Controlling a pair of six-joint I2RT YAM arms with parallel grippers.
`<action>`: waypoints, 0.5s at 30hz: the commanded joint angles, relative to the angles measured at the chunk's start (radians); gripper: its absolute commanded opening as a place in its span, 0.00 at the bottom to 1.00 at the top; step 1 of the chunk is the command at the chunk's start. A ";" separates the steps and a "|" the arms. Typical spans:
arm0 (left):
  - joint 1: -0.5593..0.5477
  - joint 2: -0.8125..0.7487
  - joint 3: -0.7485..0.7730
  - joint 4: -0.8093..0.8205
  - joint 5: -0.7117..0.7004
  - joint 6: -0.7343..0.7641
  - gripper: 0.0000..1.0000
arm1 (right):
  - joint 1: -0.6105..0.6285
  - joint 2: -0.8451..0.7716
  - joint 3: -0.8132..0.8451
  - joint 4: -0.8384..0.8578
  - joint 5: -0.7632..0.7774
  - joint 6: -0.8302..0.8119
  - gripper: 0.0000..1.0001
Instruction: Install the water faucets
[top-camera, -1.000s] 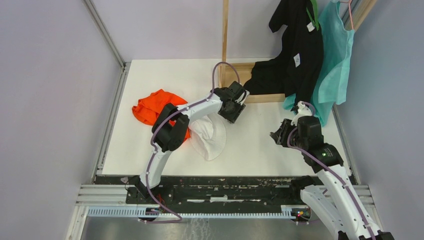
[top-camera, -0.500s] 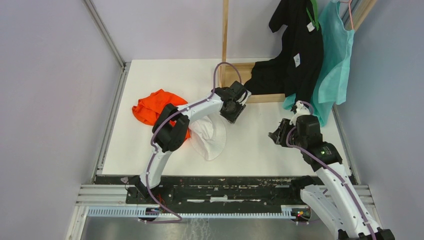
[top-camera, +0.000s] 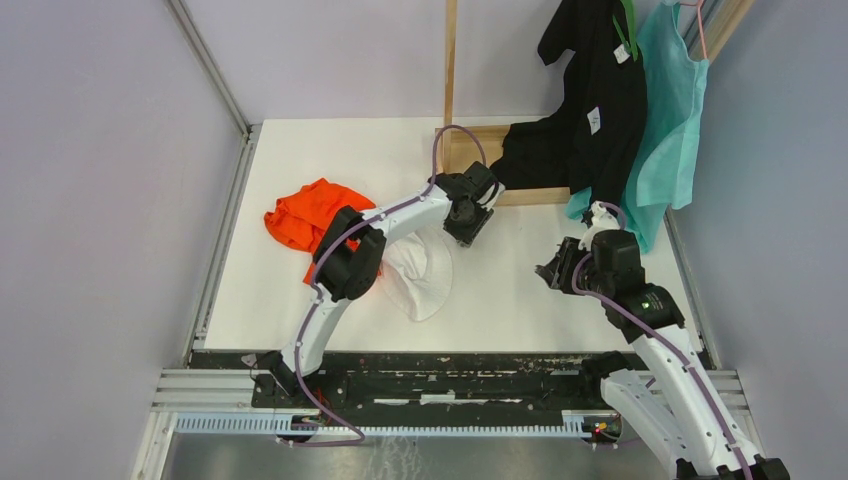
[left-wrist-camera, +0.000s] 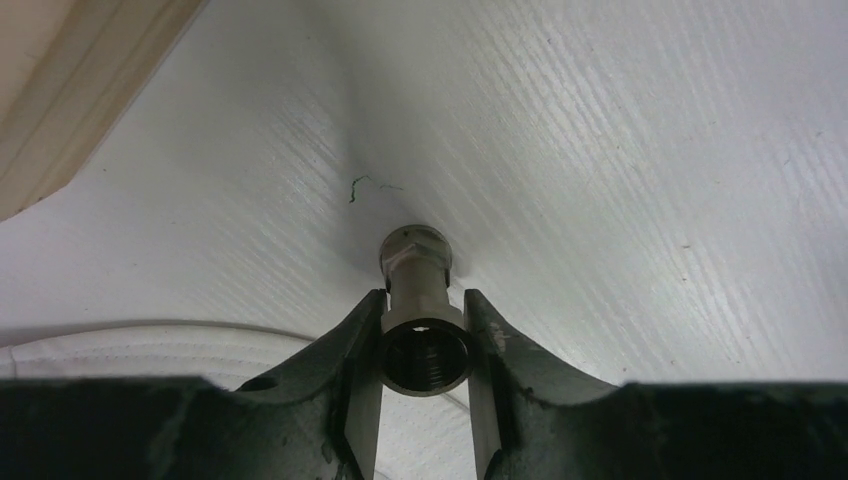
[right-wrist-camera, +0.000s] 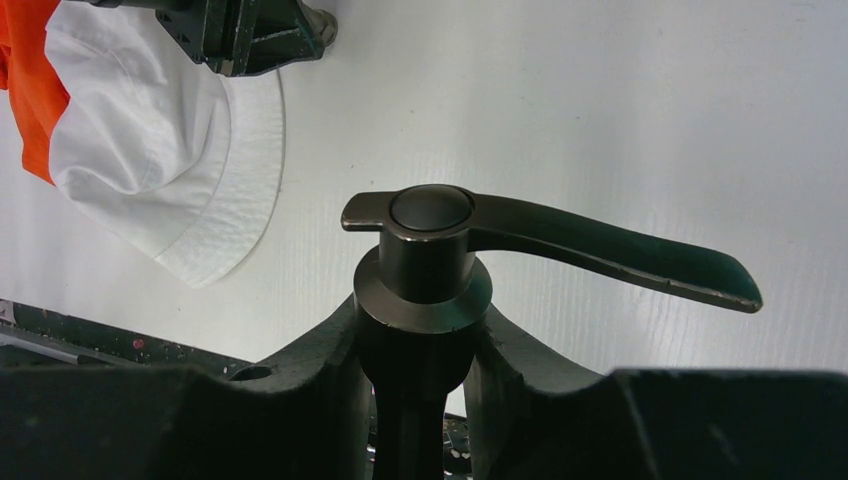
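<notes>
Jaws on the left clamp a threaded fitting, its axis pointing at the desk; right jaws clamp the lever-handled valve, with the fitting upper left in their view, well apart.

The tabletop and hat are white, the cloth orange. The valve and lever are dull grey-brown.

The right gripper has its jaws closed around the neck of a dark faucet handle, round cap up, long lever reaching right. Behind it lies the white tabletop. At upper left a white cloth overlaps an orange cloth, near the left gripper, with a small metal fitting at its tip.
</notes>
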 joint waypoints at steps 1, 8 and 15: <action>-0.007 0.006 0.070 -0.005 -0.009 0.015 0.38 | -0.004 -0.011 0.025 0.068 -0.010 0.000 0.00; -0.007 -0.006 0.078 -0.017 -0.002 0.014 0.03 | -0.003 -0.001 0.017 0.095 -0.043 -0.005 0.00; 0.035 -0.178 0.016 0.010 0.188 -0.066 0.03 | -0.004 -0.068 0.028 0.192 -0.159 -0.078 0.00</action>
